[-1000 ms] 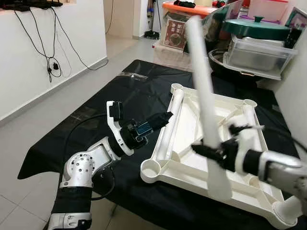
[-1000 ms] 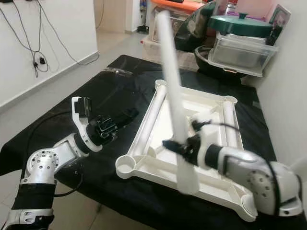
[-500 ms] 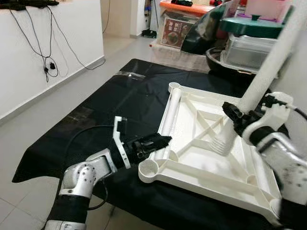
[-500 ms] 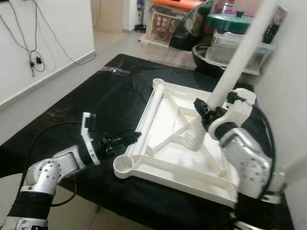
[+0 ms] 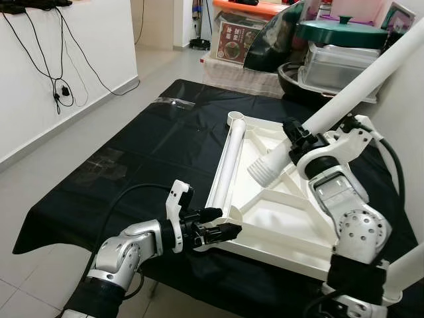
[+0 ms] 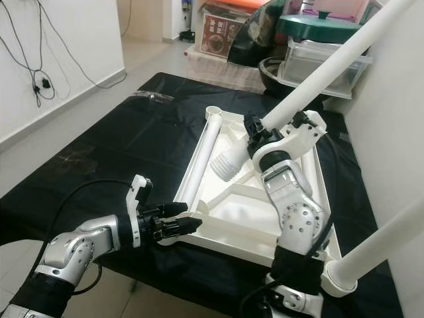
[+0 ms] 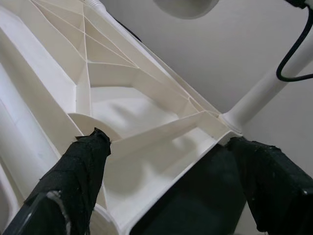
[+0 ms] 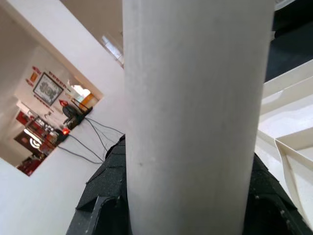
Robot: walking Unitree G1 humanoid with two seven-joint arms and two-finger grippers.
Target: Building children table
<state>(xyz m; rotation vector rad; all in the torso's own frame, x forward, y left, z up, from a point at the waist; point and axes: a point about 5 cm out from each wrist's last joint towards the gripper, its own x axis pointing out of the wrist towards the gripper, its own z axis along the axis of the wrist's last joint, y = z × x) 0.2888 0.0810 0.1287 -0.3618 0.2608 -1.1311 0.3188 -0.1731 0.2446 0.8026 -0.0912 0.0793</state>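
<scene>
1. The tabletop lies upside down on the sheet, its near corner between the left fingers.
2. A leg lies in it, beyond those fingers.
3. The right fingers clasp another leg above it.

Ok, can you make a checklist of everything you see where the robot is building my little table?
Surface: black cloth under the work.
Job's things: white table top upside down; two legs lying in it, one standing in its near right corner, one leg held aloft.
Clutter: nothing seen on the cloth.
Grippers: left gripper open at the top's near corner; right gripper shut on the raised leg.
Cables: black wires on the wall.
Surroundings: storage boxes, green lid, tiled floor.
</scene>
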